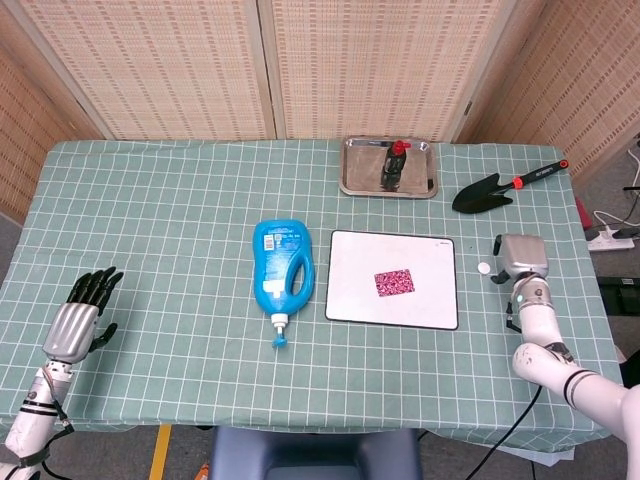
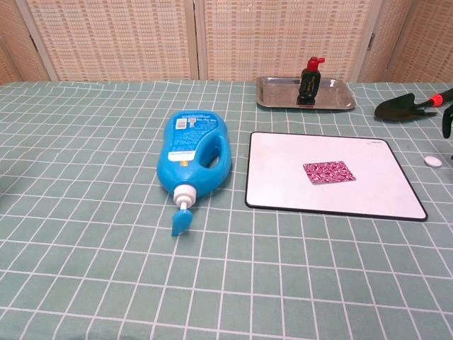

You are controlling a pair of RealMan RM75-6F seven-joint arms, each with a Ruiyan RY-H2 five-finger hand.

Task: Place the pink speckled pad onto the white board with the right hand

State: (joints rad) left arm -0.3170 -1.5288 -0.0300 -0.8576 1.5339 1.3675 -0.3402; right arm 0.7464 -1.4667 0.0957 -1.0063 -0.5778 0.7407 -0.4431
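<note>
The pink speckled pad [image 1: 395, 282] [image 2: 329, 172] lies flat near the middle of the white board [image 1: 350, 300] [image 2: 283, 184], with nothing touching it. My right hand [image 1: 521, 259] is off the board to its right, over the tablecloth, holding nothing; only its fingertips [image 2: 447, 122] show at the chest view's right edge. My left hand [image 1: 80, 315] rests at the table's near left with its fingers spread, far from the board.
A blue detergent bottle [image 1: 281, 273] [image 2: 195, 152] lies on its side left of the board. A steel tray [image 1: 362, 170] [image 2: 279, 95] with a dark red-capped bottle [image 1: 392, 165] [image 2: 309, 80] sits behind. A black trowel [image 1: 495, 187] [image 2: 407, 106] and small white disc [image 1: 484, 268] [image 2: 432, 161] lie right.
</note>
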